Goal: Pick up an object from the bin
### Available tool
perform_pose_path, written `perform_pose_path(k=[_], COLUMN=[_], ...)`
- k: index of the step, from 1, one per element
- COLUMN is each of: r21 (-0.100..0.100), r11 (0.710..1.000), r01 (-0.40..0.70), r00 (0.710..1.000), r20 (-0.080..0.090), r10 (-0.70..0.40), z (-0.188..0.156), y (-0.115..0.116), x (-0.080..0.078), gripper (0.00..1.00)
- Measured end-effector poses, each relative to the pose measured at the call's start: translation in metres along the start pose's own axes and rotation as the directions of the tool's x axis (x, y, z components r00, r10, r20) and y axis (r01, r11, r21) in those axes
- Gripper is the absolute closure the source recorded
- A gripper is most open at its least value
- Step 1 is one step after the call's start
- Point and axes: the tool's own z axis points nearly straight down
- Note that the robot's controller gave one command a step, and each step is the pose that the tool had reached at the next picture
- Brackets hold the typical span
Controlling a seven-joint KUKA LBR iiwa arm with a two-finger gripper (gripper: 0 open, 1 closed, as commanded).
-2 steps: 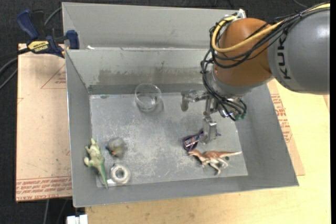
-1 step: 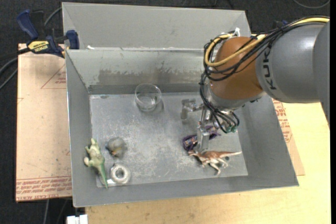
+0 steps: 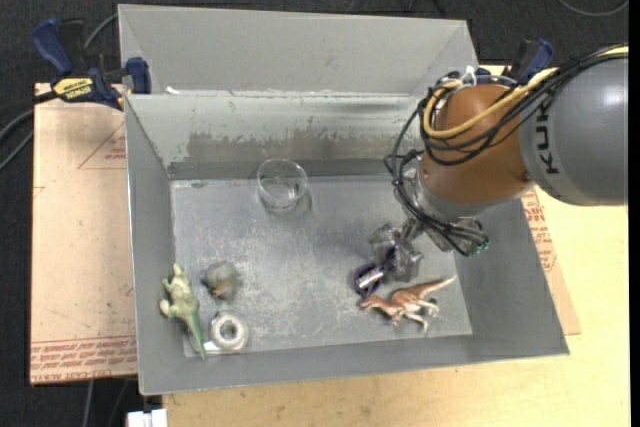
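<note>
- Overall, the grey metal bin (image 3: 150,215) has a few loose things scattered on its floor.
- The arm (image 3: 590,135) reaches in from the right.
- A clear glass (image 3: 281,185) stands near the back wall.
- The gripper (image 3: 395,255) is low over the front-right floor; I cannot tell whether it is spread or pressed together.
- A brown toy dinosaur (image 3: 405,300) lies near the gripper, towards the front wall.
- A green toy dinosaur (image 3: 183,307) lies front left.
- A silver ring (image 3: 228,332) and a grey lump (image 3: 220,279) lie just beside the green toy dinosaur.
- A small dark purple thing (image 3: 368,277) lies just beside the gripper.

Bin floor (image 3: 310,265) lies open at centre; orange dinosaur (image 3: 405,300) crowds the hand (image 3: 395,257).
</note>
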Motion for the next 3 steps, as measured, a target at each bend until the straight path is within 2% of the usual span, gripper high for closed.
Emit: perform_pose_path(k=[1, 2, 3], r21=[0.0, 0.0, 0.0], r11=[1.0, 1.0, 1.0], r01=[0.0, 0.026, 0.027], r00=[1.0, 1.0, 1.0], r20=[0.0, 0.004, 0.003], r10=[0.0, -0.026, -0.027], z=[0.0, -0.1, -0.1], y=[0.0, -0.03, -0.03], x=[0.0, -0.008, -0.008], gripper=[1.0, 1.0, 1.0])
